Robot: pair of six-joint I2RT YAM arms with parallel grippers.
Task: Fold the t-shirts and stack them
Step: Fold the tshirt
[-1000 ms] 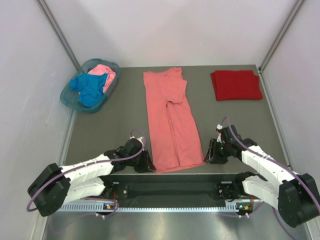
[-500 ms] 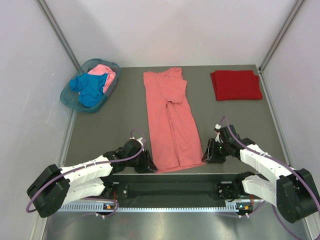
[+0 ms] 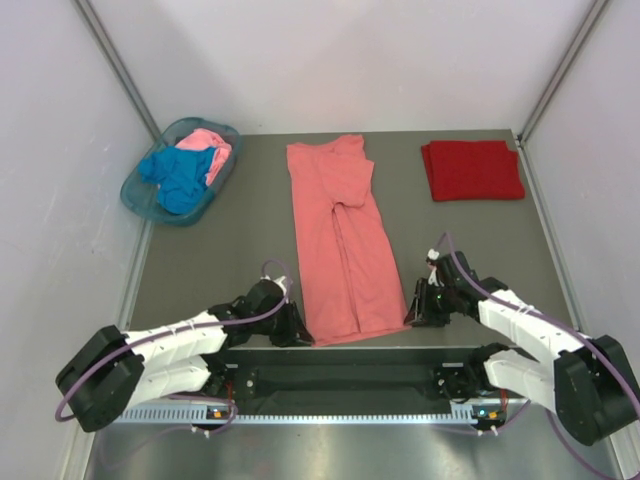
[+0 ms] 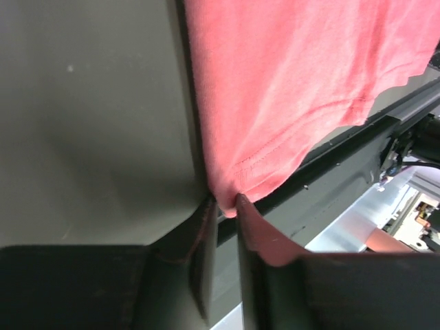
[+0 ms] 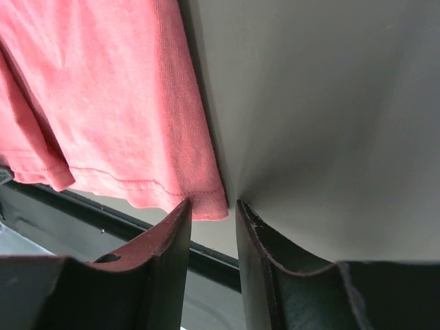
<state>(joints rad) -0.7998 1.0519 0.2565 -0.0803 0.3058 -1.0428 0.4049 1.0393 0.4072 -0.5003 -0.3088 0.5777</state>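
Two arms, two grippers, both low at the near table edge, one at each bottom corner of the salmon-coral t-shirt (image 3: 340, 240).

Left gripper (image 4: 227, 203): narrow gap, and the near-left hem corner sits right between the fingertips (image 4: 249, 216). Cannot tell if the cloth is actually pinched.

Right gripper (image 5: 211, 205): jaws narrow but apart, straddling the near-right hem corner. A sliver of table (image 3: 230, 250) shows between the cloth and the outer finger, so it is not clamped.

Four t-shirts in total.
- One salmon-coral, laid out flat in a long strip down the middle of the table. Its hem is at the near edge and its collar end is far. The sides are folded inward, with a crease and overlap running along the centre.
- One dark red t-shirt (image 3: 472, 170), folded into a neat rectangle at the far right of the table, well apart from the salmon one.
- One bright blue t-shirt (image 3: 180, 180) and one light pink t-shirt (image 3: 210, 145), both crumpled.

The blue and pink shirts lie in the single teal basket (image 3: 130, 192) at the far left corner. The blue is toward the near side of the basket and the pink is behind it against the far rim.
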